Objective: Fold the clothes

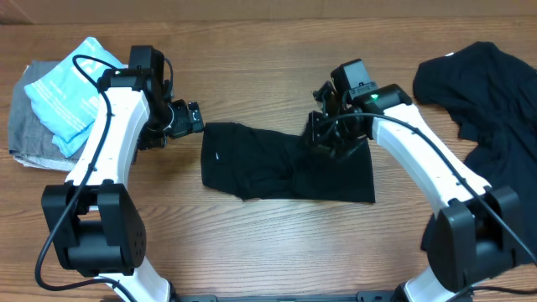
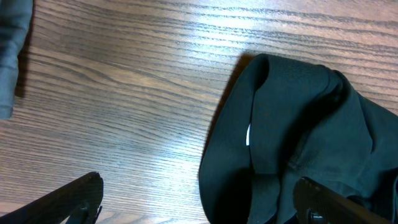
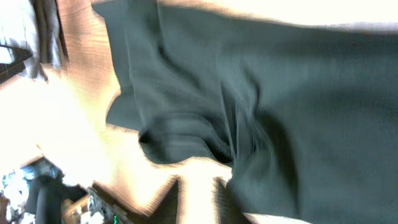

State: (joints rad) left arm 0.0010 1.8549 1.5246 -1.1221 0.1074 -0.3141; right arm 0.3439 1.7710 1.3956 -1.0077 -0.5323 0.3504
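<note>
Now right tool [image 1: 325, 134] closed, over middle of far edge of folded black garment [image 1: 268, 168]; whether cloth is pinched, cannot tell. Garment runs toward left tool [image 1: 190, 117], long axis across bench [image 1: 268, 59]. Left tool wide open, just beside garment's left edge. Cloth matte, wrinkled, small white mark. Also second black shirt [image 1: 495, 92] heaped well right of right tool.

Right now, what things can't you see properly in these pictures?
Overhead: the right hand blocks its own fingertips, so whether it pinches the folded black garment is hidden.
Right wrist: motion blur smears the cloth and the fingertips.
Overhead: the black shirt is cut off by the right edge.
Overhead: the light blue packet covers part of the grey garment.
Left wrist: the white mark is too small to read.
</note>
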